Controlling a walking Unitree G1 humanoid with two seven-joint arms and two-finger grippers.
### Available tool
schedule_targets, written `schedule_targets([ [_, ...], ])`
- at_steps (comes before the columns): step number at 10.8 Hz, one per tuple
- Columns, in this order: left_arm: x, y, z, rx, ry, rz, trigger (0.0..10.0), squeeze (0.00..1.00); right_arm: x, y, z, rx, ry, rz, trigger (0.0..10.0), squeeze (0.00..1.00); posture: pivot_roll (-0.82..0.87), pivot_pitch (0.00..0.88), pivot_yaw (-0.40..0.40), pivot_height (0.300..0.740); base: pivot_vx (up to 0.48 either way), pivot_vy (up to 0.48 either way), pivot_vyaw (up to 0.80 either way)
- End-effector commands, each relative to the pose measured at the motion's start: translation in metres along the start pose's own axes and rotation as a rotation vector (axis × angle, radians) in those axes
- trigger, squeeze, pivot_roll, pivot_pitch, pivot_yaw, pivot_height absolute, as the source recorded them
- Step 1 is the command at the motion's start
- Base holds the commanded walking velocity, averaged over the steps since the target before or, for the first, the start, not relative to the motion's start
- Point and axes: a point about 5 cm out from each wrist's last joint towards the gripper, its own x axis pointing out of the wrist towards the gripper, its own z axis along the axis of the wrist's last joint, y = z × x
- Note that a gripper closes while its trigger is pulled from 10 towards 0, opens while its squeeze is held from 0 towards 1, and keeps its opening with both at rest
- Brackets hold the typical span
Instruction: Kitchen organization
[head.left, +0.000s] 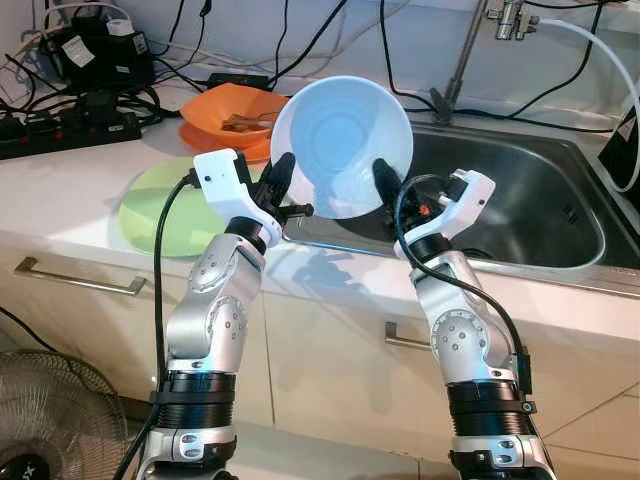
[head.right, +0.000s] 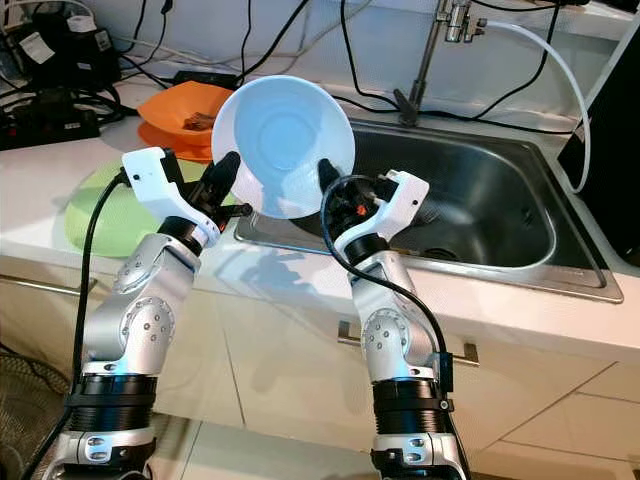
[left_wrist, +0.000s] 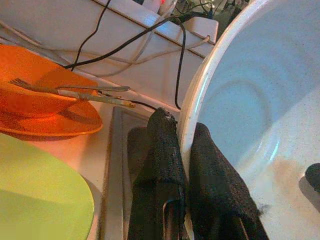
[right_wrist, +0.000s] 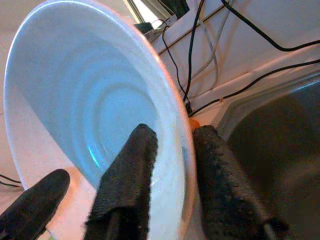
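White bowl (head.left: 342, 145) held tilted on edge, hollow facing the camera, above the sink's (head.left: 545, 215) near-left corner where it meets the table (head.left: 70, 190). Left pincer (head.left: 282, 178) clamps the bowl's rim at 8 o'clock, one finger (left_wrist: 215, 190) inside, one behind. Right pincer (head.left: 385, 185) clamps the rim at 5 o'clock, likewise one finger (right_wrist: 127, 175) inside, one outside. Green plate (head.left: 165, 210) lies flat on the table at the bowl's 8 o'clock. Orange bowl (head.left: 225, 115) with cutlery sits at 10 o'clock, just behind the plate. Faucet (head.left: 480, 45) rises at 2 o'clock.
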Motion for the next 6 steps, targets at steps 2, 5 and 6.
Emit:
schedule_targets([
  [2, 0.0006, -0.0108, 0.0018, -0.021, 0.001, -0.074, 10.0, 0.0, 0.001, 0.0016, 0.0022, 0.005, -0.011, 0.012, 0.0, 0.0, 0.21, 0.0, -0.016, 0.74, 0.0, 0.0, 0.0],
  [5, -0.0003, -0.0121, 0.0005, 0.006, 0.008, -0.088, 10.0, 0.0, 0.0006, 0.002, 0.0019, 0.008, -0.01, 0.015, 0.0, 0.0, 0.21, 0.0, -0.016, 0.74, 0.0, 0.0, 0.0],
  [6, -0.0004, -0.0121, 0.0006, 0.011, 0.008, -0.088, 10.0, 0.0, 0.0006, 0.0022, 0.0019, 0.009, -0.01, 0.016, 0.0, 0.0, 0.21, 0.0, -0.016, 0.74, 0.0, 0.0, 0.0],
])
